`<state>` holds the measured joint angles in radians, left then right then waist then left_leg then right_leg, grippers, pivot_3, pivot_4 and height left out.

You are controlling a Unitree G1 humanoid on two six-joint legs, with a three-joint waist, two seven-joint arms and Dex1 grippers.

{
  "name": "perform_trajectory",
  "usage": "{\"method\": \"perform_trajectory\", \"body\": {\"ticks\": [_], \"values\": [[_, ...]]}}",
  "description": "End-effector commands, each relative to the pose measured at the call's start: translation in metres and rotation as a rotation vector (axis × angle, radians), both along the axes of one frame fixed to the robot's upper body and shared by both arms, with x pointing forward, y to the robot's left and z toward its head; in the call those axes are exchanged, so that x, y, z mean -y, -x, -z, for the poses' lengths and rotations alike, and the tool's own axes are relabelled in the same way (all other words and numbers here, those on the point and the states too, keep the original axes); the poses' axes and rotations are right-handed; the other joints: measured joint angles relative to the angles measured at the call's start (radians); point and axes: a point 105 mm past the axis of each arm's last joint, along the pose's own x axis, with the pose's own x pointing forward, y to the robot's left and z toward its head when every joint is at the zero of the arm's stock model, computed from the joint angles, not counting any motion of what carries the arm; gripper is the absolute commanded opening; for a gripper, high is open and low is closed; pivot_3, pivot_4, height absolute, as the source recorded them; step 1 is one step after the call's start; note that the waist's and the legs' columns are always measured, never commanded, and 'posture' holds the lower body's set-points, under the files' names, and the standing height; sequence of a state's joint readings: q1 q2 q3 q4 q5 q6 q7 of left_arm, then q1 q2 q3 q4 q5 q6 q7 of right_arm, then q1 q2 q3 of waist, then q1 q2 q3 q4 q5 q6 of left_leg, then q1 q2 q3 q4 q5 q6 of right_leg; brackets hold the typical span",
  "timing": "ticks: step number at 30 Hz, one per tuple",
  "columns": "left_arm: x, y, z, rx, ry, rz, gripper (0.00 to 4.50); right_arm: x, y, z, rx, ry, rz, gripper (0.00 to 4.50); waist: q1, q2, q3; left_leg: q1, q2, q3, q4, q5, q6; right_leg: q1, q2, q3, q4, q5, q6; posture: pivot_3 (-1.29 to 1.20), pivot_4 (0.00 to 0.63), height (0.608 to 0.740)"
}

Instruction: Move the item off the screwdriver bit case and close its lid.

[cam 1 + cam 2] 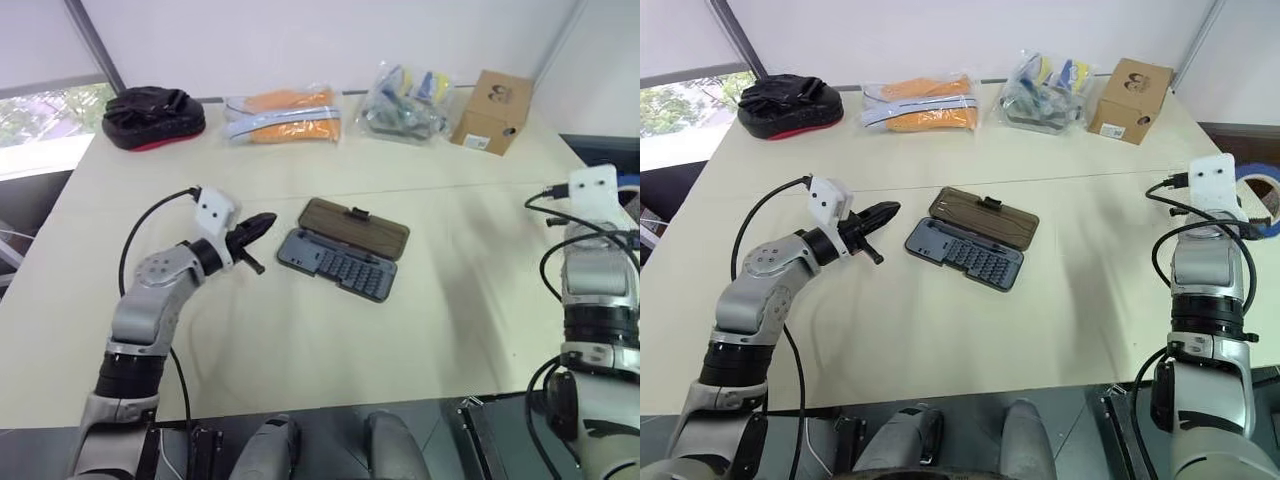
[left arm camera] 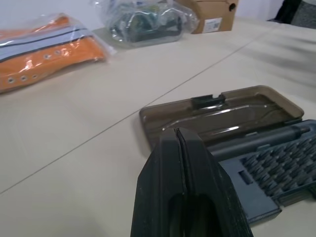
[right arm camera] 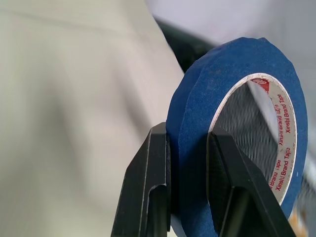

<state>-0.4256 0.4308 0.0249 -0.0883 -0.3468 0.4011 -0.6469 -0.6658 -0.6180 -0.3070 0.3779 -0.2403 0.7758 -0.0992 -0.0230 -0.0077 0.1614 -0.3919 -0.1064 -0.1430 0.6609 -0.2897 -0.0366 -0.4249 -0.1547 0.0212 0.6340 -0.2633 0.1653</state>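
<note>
The screwdriver bit case (image 1: 345, 248) lies open mid-table, with nothing on it. Its grey bit tray (image 1: 338, 264) is nearer me and the smoky brown lid (image 1: 355, 225) lies flat behind it, latch tab up. My left gripper (image 1: 260, 223) hovers just left of the case, shut and empty, pointing at it. The lid (image 2: 222, 111) and tray (image 2: 276, 168) lie just past its fingers (image 2: 185, 163). My right gripper (image 3: 190, 138) is at the table's right edge, shut on the roll of blue tape (image 3: 197, 128). The tape (image 1: 1262, 190) is held upright, off past the table edge.
Along the far edge sit a black pouch (image 1: 152, 117), an orange item in a clear bag (image 1: 285, 115), a clear bag of parts (image 1: 405, 100) and a cardboard box (image 1: 492, 110). Open tabletop (image 1: 470, 300) lies between the case and my right arm.
</note>
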Motion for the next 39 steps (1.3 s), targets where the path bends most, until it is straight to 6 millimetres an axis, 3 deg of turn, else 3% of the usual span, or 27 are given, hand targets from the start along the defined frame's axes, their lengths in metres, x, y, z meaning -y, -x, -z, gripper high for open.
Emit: {"method": "perform_trajectory", "body": {"ticks": [1, 8, 12, 16, 19, 23, 29, 31, 33, 39], "values": [[-0.001, 0.002, -0.014, 0.063, -0.001, 0.0, 0.0, -0.002, -0.003, -0.011, 0.071, -0.043, 0.0, 0.42, -0.001, 0.0, 0.0, 0.0, 0.0, 0.0, 0.0, 0.0, 0.0, 0.0, 0.0, 0.0, 0.0, 0.0, 0.0, 0.0, 0.15, 0.74], [-0.003, 0.002, -0.013, 0.061, -0.001, -0.007, 0.0, -0.018, -0.007, 0.016, 0.046, -0.211, -0.052, 0.42, 0.005, 0.0, 0.0, 0.0, 0.0, 0.0, 0.0, 0.0, 0.0, 0.0, 0.0, 0.001, 0.0, 0.0, 0.0, 0.0, 0.15, 0.74], [-0.003, 0.001, -0.013, 0.059, 0.001, -0.009, 0.0, -0.023, -0.006, 0.02, 0.04, -0.256, -0.061, 2.25, 0.005, 0.0, 0.0, 0.0, 0.0, 0.0, 0.0, 0.0, 0.0, 0.0, 0.0, 0.001, 0.0, 0.0, 0.0, 0.0, 0.15, 0.74], [-0.002, 0.001, -0.013, 0.058, 0.001, -0.009, 0.0, -0.024, -0.005, 0.016, 0.052, -0.266, -0.075, 4.42, 0.004, 0.0, 0.0, 0.0, 0.0, 0.0, 0.0, 0.0, 0.0, 0.0, 0.0, 0.001, 0.0, 0.0, 0.0, 0.0, 0.15, 0.74], [-0.002, 0.0, -0.013, 0.057, 0.002, -0.008, 0.0, -0.024, -0.005, 0.012, 0.058, -0.26, -0.078, 4.42, 0.004, 0.0, 0.0, 0.0, 0.0, 0.0, 0.0, 0.0, 0.0, 0.0, 0.0, 0.001, 0.001, 0.0, 0.0, 0.0, 0.15, 0.74], [-0.001, 0.0, -0.012, 0.055, 0.003, -0.005, 0.0, -0.047, -0.011, -0.028, 0.146, -0.183, -0.272, 4.42, 0.005, 0.0, 0.0, 0.0, 0.0, 0.0, 0.0, 0.0, 0.0, 0.0, 0.0, 0.001, 0.0, 0.0, 0.0, 0.0, 0.15, 0.74], [0.0, 0.0, -0.012, 0.053, 0.006, -0.002, 0.0, -0.117, -0.018, -0.078, 0.221, -0.144, -0.604, 4.42, 0.001, 0.0, 0.0, 0.0, 0.001, 0.0, 0.0, 0.0, 0.0, -0.001, 0.001, 0.001, 0.001, 0.0, 0.0, 0.0, 0.15, 0.74], [0.0, -0.001, -0.012, 0.053, 0.006, 0.001, 0.0, -0.156, -0.021, -0.088, 0.252, -0.24, -0.779, 4.42, 0.002, 0.0, 0.0, 0.0, 0.001, 0.0, 0.0, 0.0, 0.0, -0.001, 0.001, 0.001, 0.001, 0.0, 0.0, 0.0, 0.15, 0.74], [0.002, -0.002, -0.013, 0.055, 0.007, 0.003, 0.0, -0.189, -0.021, -0.089, 0.229, -0.288, -0.94, 4.42, 0.003, 0.0, 0.0, 0.0, 0.001, 0.0, 0.0, 0.0, 0.0, -0.001, 0.001, 0.001, 0.001, 0.0, 0.0, 0.0, 0.15, 0.74], [0.003, -0.003, -0.014, 0.06, 0.006, 0.007, 0.0, -0.229, -0.024, -0.064, 0.065, -0.317, -1.152, 4.42, 0.011, 0.0, 0.0, -0.001, 0.0, -0.001, 0.002, 0.0, 0.0, 0.0, -0.001, 0.0, 0.0, 0.0, 0.001, 0.0, 0.15, 0.74]]}}
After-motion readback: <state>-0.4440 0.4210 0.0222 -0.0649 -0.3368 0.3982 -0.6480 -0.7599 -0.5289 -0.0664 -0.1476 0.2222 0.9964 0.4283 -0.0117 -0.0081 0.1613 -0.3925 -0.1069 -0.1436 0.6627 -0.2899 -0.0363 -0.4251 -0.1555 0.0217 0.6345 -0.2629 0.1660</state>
